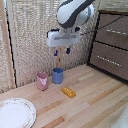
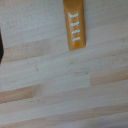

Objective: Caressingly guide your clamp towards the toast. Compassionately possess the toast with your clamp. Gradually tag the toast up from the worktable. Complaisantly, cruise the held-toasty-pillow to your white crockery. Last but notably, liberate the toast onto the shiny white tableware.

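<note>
Overhead, the white boxy clamp [image 1: 62,51] on the big white-and-grey robot arm [image 1: 73,12] hangs high above the light wooden plank desk [image 1: 95,102], its short dark-blue fingers [image 1: 68,50] pointing down with a clear gap between them, so the jaws stand released and grasp nothing. Seen from the exterior view with the desk as a clock face, the small flat rectangular golden-brown toast [image 1: 68,92] lies near the middle, flat on the wood, well below the jaws and apart from them. At about ten o'clock from the toast stands a blue cup [image 1: 58,75], upright, and just beside it towards nine o'clock a pink cup [image 1: 42,80], also upright; the two look close together, though whether they touch I cannot tell. Down at about eight o'clock, at the desk's near corner, the large round white plate with a faint speckled rim [image 1: 26,103] sits well apart from the toast and is cut off by the picture's edge. At two o'clock a dark brown drawer cabinet [image 1: 111,42] stands. From the wrist view the toast [image 2: 75,25] shows as an orange-yellow strip with pale marks along it, lying on bare planks [image 2: 60,85].
</note>
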Available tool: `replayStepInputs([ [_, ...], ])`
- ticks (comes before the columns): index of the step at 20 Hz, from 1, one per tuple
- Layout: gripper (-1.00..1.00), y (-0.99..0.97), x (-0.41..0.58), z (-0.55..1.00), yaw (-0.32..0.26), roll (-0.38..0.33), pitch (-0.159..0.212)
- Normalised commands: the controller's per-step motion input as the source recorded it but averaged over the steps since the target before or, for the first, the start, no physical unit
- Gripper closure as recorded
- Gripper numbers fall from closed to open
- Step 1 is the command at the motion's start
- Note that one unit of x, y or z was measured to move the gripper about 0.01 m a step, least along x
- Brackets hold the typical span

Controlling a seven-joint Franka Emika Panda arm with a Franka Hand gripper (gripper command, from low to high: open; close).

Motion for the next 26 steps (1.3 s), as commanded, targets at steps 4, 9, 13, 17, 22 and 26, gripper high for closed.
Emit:
replayStepInputs([
  [4, -1.0, -0.15, -0.239, -0.36, 0.097, 0.0, 0.0],
  [9, -1.0, -0.25, -0.114, -0.43, 0.142, 0.0, 0.0],
  [13, -1.0, -0.25, -0.056, -0.44, 0.146, 0.0, 0.0],
  [17, -1.0, -0.25, -0.142, -0.45, 0.127, 0.0, 0.0],
  [22, -1.0, -0.15, -0.273, -0.44, 0.1, 0.0, 0.03],
  [26, -1.0, -0.05, -0.244, -0.45, 0.059, 0.0, 0.072],
])
